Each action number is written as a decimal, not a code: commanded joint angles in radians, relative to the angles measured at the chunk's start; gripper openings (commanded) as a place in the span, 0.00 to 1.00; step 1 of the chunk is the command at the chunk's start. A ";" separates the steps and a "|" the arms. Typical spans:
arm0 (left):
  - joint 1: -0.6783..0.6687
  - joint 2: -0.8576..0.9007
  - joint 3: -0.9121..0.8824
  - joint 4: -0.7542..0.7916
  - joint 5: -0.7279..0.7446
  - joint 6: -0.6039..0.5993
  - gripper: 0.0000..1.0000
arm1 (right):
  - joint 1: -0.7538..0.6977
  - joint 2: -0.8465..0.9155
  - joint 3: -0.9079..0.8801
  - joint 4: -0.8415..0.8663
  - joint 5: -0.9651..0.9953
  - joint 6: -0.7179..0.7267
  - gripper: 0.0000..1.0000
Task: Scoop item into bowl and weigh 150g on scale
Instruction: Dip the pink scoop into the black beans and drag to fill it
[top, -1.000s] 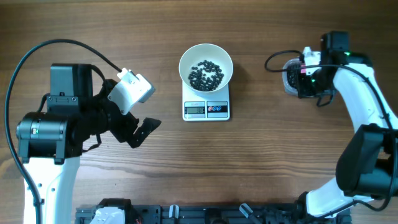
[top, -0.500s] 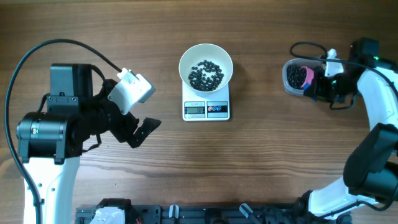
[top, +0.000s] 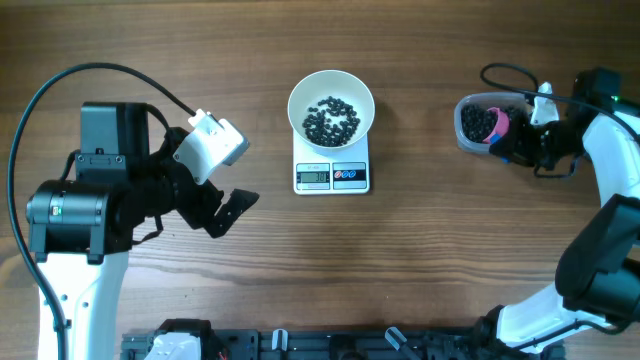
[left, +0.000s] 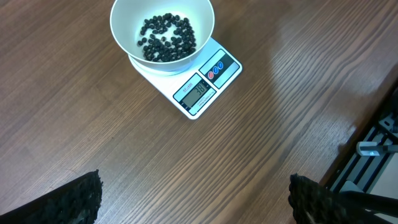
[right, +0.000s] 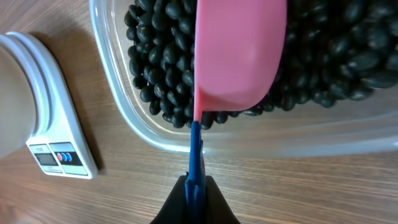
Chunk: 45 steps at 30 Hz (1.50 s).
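**Bowl part-filled on scale; scoop down in the supply tub**

Left: left end effector (top: 228, 212) hangs over the bare wooden tabletop (top: 420, 260), well to the left of the scale. Its fingers are spread wide and hold nothing.

Centre: small white rectangular kitchen scale (top: 331, 177) carries the round plain white bowl (top: 298, 100). Small round black beans (top: 331, 120) lie in a thin, loose layer over the bowl's floor, and the walls are bare. The display is lit, and its digits appear to read 38.

Right: clear rounded plastic tub (right: 124, 118) holds the bulk of the beans, heaped deep. The pink plastic scoop with a blue handle (right: 239, 56) lies inside the tub on the heap. The right end effector (right: 196, 196) is pinched tight on the blue handle. Cannot tell whether the scoop is loaded.

Status (judgement): some beans have been transferred, but the fill is sparse, so the target weight is probably not reached. Left to do: load the scoop, carry it to the bowl, tip, check the display, and repeat as needed.
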 joint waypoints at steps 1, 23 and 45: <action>0.006 0.004 0.019 -0.001 0.008 0.012 1.00 | -0.002 0.043 -0.029 -0.006 -0.056 0.027 0.04; 0.006 0.004 0.019 -0.001 0.008 0.012 1.00 | -0.018 0.042 -0.029 0.077 -0.153 0.048 0.04; 0.006 0.004 0.019 -0.001 0.008 0.012 1.00 | -0.166 0.042 -0.029 -0.086 -0.290 0.057 0.04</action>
